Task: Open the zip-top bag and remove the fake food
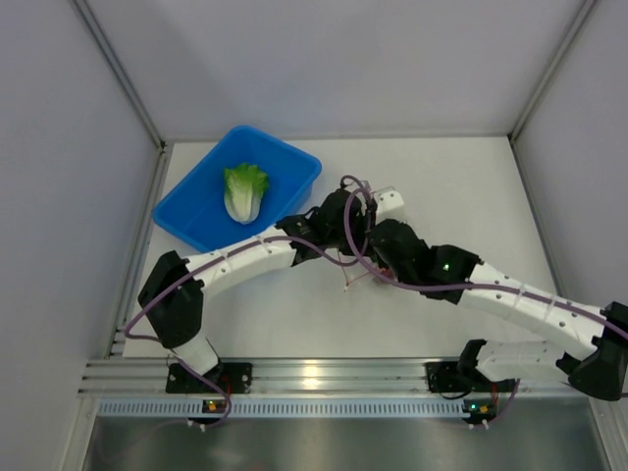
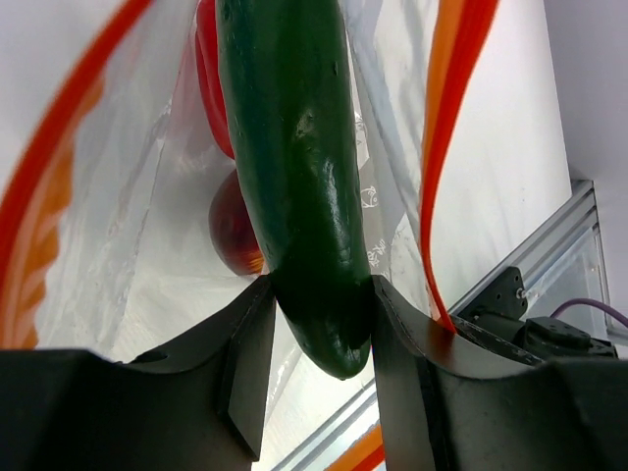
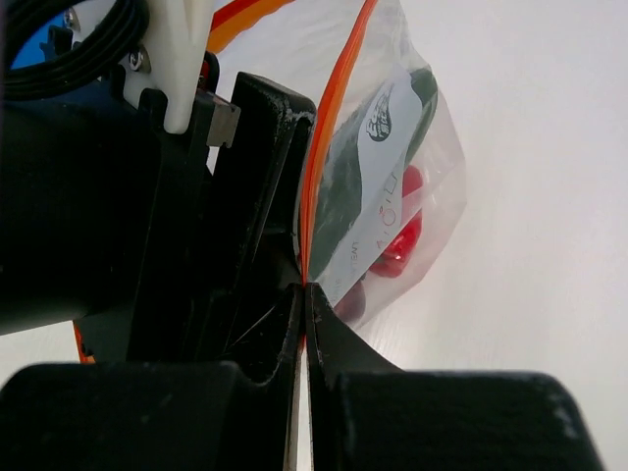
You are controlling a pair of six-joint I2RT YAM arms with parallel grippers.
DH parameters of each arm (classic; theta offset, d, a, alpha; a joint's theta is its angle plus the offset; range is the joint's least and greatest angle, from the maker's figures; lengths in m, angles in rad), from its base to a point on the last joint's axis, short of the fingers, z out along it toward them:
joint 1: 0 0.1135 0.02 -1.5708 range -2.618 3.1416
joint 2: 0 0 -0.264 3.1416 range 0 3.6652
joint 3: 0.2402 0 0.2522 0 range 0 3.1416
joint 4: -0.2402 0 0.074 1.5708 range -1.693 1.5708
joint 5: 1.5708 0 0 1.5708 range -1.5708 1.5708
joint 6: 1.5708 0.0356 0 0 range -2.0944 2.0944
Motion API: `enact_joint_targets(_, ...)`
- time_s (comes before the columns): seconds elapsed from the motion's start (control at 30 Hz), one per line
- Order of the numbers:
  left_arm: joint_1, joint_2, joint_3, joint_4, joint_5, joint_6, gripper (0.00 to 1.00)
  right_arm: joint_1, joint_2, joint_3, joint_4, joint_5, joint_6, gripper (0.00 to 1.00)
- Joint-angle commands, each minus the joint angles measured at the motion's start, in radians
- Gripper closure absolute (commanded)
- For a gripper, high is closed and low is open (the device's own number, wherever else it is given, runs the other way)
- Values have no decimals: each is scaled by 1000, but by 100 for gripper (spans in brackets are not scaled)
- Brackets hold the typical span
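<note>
The left gripper (image 2: 322,329) is half closed and pinches the cucumber (image 2: 294,147) by its end, inside the bag (image 2: 118,216). The cucumber looks hard, light and slippery; a hold nearer its middle seems safer. The right gripper (image 3: 304,294) is squeezed tight on the bag's thin, floppy edge. The lettuce (image 1: 245,192) lies in the bin (image 1: 186,211).

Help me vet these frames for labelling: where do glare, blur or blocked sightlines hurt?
Top external: evenly lit, glare on the metal rail, the arms crowding the middle. Left wrist: highlights on the cucumber held by the left gripper; the orange strip of the zip-top bag blurs at the frame edge. Right wrist: the right gripper is near-black and soft, the bag beyond sharper.
</note>
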Motion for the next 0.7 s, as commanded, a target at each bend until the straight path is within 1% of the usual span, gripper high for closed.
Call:
enact_joint_targets(0.0, 1, 13, 52, 39, 17, -24, 100, 35, 43, 5, 55, 5, 16, 100)
enact_joint_targets(0.1, 3, -13, 41, 37, 15, -25, 100, 35, 64, -5, 42, 38, 35, 100)
enact_joint_targets(0.23, 6, -56, 31, 13, -2, -24, 100, 31, 87, -12, 18, 121, 64, 100)
enact_joint_targets(0.33, 11, -88, -1, 8, 15, -24, 100, 21, 95, -19, 4, 163, 85, 100)
enact_joint_targets(0.53, 12, -157, -54, 8, 67, -10, 100, -5, 81, -35, 19, 187, 85, 100)
enact_joint_targets(0.67, 17, -225, -92, -1, 67, 4, 100, -34, 71, -41, 29, 180, 76, 100)
